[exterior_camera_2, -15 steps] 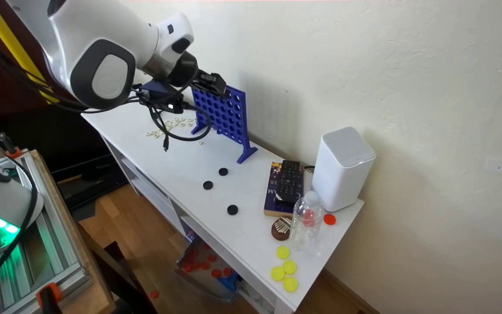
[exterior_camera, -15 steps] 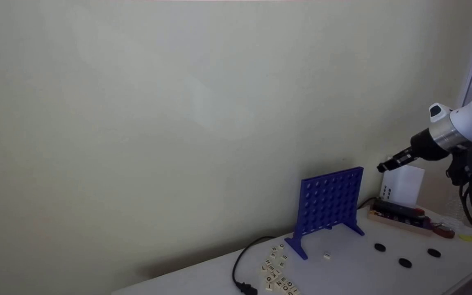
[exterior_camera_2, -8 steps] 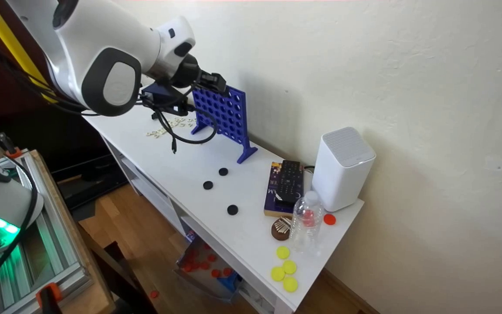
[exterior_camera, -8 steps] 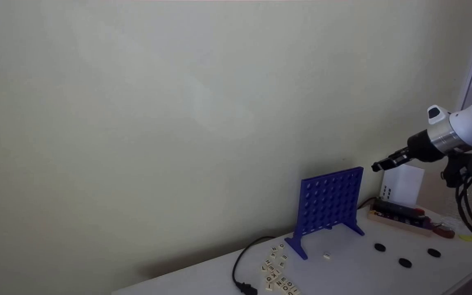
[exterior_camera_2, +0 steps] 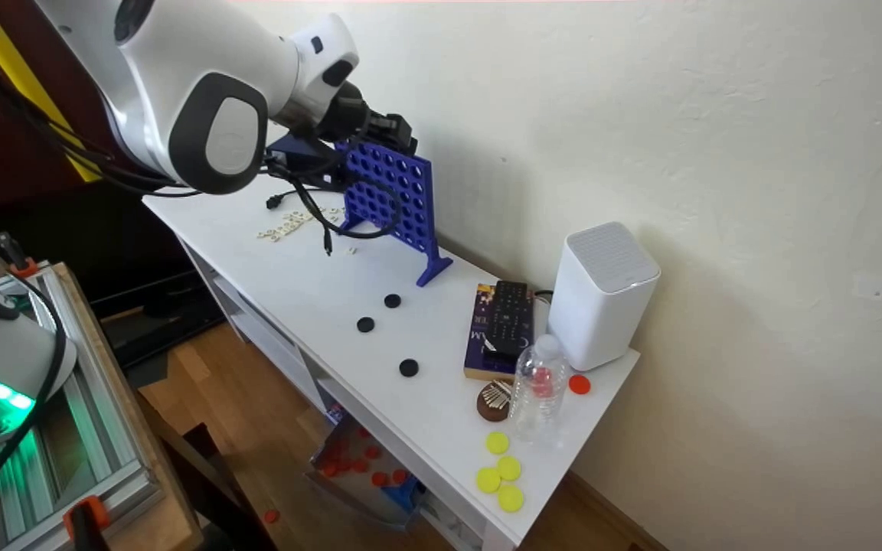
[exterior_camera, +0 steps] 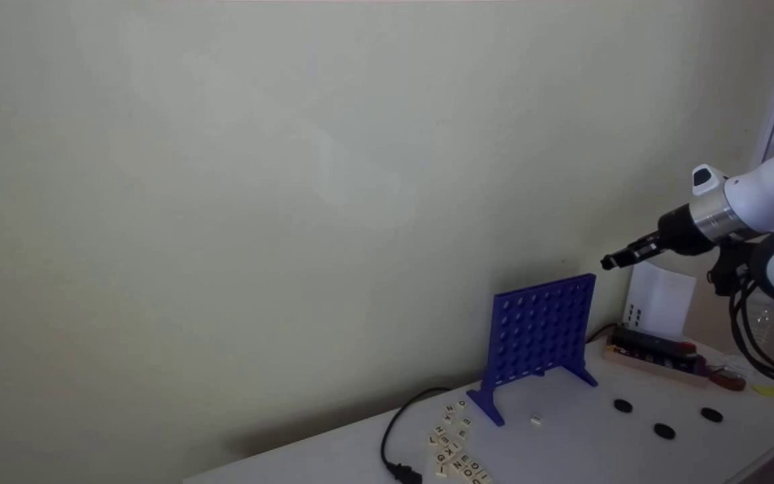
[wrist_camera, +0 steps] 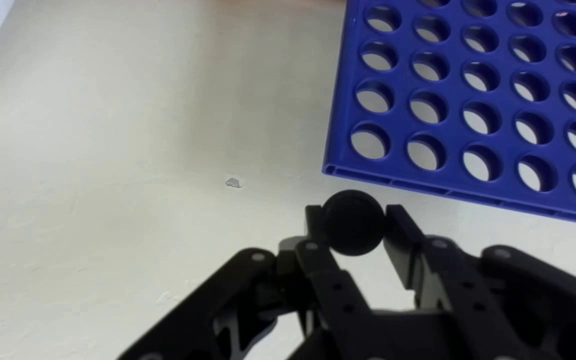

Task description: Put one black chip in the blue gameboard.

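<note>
The blue gameboard (exterior_camera: 540, 329) stands upright on its feet on the white table, near the wall; it also shows in the other exterior view (exterior_camera_2: 410, 200) and in the wrist view (wrist_camera: 460, 107). My gripper (exterior_camera: 607, 263) is shut on a round black chip (wrist_camera: 353, 223), held by its edges between the fingertips. In the wrist view the chip is just off the slotted top edge, near one end of the board, apart from it. In an exterior view the fingertips are a little above and beside the board's top corner. Three loose black chips (exterior_camera_2: 393, 301) lie on the table.
Several letter tiles (exterior_camera: 454, 447) and a black cable plug (exterior_camera: 404, 472) lie by the board. A book (exterior_camera_2: 479, 337) with a remote (exterior_camera_2: 510, 317), a clear bottle (exterior_camera_2: 539, 386), a white box (exterior_camera_2: 602, 298) and yellow chips (exterior_camera_2: 509, 467) are farther along the table (exterior_camera_2: 441, 417).
My gripper has moved toward the gameboard's near top corner and slightly up, with the arm following. The board, loose chips and other objects have not moved.
</note>
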Tool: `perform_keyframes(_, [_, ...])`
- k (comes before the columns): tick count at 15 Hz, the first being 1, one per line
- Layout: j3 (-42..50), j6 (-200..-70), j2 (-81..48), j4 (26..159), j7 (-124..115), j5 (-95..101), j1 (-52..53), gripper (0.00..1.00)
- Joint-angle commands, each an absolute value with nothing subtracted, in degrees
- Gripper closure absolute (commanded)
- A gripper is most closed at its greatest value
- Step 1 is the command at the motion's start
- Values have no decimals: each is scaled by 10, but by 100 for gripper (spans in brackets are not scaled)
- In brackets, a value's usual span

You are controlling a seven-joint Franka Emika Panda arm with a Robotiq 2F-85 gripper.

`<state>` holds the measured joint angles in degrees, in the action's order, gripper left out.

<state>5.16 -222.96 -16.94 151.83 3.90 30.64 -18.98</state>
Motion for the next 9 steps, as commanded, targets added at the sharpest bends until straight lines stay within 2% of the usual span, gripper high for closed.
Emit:
perform_keyframes(1, [50,-2237,-190,1495,24,321,-186,91])
perform_keyframes(9, [46,-2242,-208,1478,27,324,-188,91])
